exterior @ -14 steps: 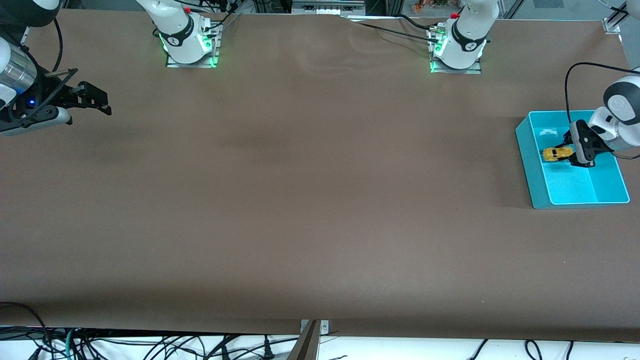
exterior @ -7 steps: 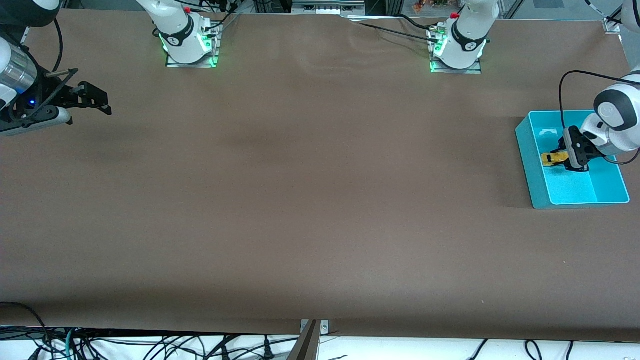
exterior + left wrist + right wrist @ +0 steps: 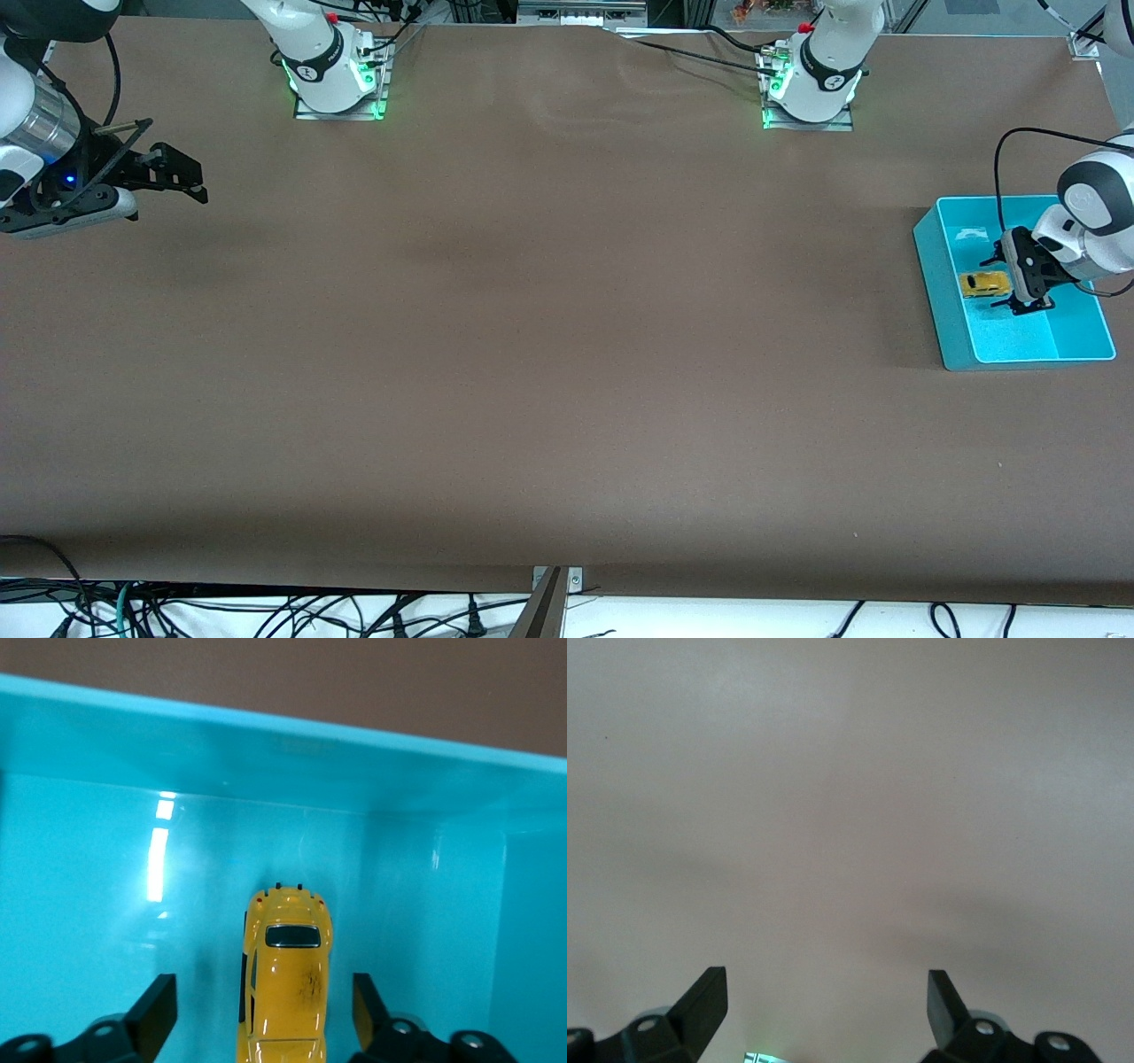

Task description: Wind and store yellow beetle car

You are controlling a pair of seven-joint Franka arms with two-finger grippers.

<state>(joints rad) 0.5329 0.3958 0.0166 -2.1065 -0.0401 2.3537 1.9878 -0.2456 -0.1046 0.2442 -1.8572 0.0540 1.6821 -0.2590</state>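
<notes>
Released since the earlier frame, the yellow beetle car lies in the teal bin; the left wrist view shows a clear gap on each side between the spread fingers of the left gripper. Over bare table, the right gripper waits, likewise spread.

The yellow beetle car has a hard, glossy painted shell with dark, shiny windows; a dark scuff mars its roof. The turquoise bin looks like smooth moulded plastic, and its inner floor and walls carry bright reflections. The table is covered with a matt brown sheet, smooth, with faint ripples near the arm bases. The fingers of the left gripper are matt black, like plastic. The fingers of the right gripper look alike.
</notes>
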